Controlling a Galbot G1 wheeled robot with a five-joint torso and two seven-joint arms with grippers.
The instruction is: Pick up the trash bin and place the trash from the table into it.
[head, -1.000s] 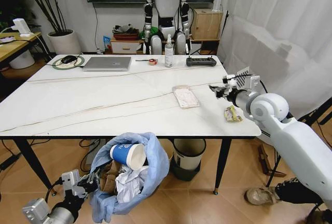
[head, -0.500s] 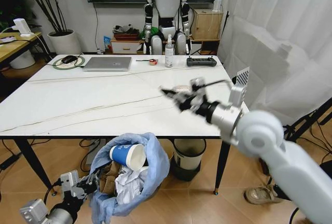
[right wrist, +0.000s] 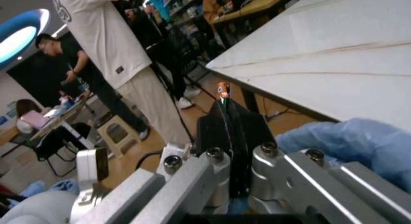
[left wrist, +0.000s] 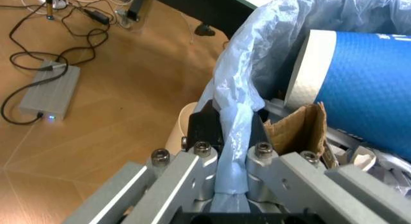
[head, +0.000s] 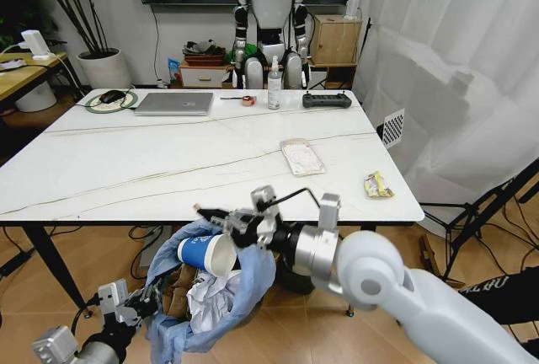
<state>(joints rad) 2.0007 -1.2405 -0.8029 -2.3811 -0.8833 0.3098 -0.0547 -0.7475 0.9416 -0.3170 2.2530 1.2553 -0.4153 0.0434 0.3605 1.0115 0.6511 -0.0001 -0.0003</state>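
Height is the relation that counts: the right pincer, pressed together on a thin scrap with a small orange tip, is held just over the bag-lined trash bin, whose open mouth lies directly below it and in front of the counter edge. The bin is gripped at its rim by the left pincer, clamped on a fold of its blue bag, with a blue paper cup lying on top. Two wrappers lie well apart on the counter, toward the right arm's side.
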